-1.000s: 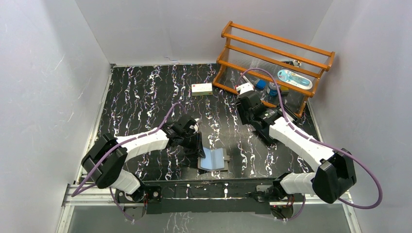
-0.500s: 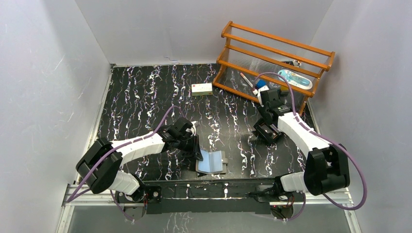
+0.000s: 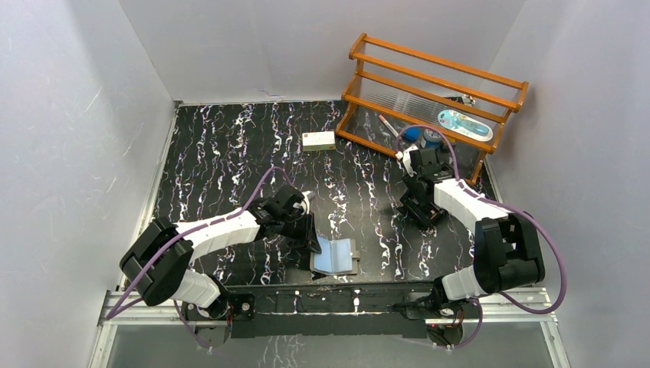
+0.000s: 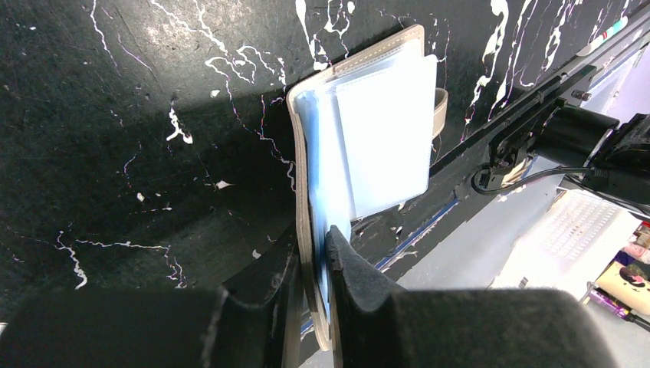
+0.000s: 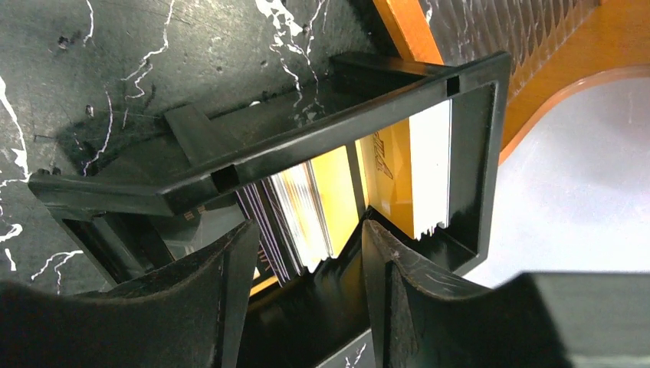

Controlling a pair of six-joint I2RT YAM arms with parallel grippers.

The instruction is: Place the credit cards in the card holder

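The card holder point(image 3: 335, 257) lies open near the front edge, light blue inside with clear sleeves; it also shows in the left wrist view point(image 4: 375, 130). My left gripper point(image 3: 313, 239) is shut on the holder's left flap point(image 4: 313, 241), pinning its edge between the fingers. The credit cards point(image 5: 306, 211) stand on edge in a black open-topped tray point(image 5: 352, 123), with a second stack point(image 5: 418, 165) in the neighbouring slot. My right gripper point(image 5: 306, 230) is open, its fingers on either side of the first stack. In the top view it point(image 3: 420, 205) hangs over the tray point(image 3: 426, 216).
A wooden rack point(image 3: 429, 84) with small blue items stands at the back right, close behind the tray. A white box with a red mark point(image 3: 318, 140) lies at the back middle. The table's front rail runs just below the holder.
My right arm has swung right from the middle and come down over the tray. My left gripper, still holding the holder, shifted it slightly towards the front.
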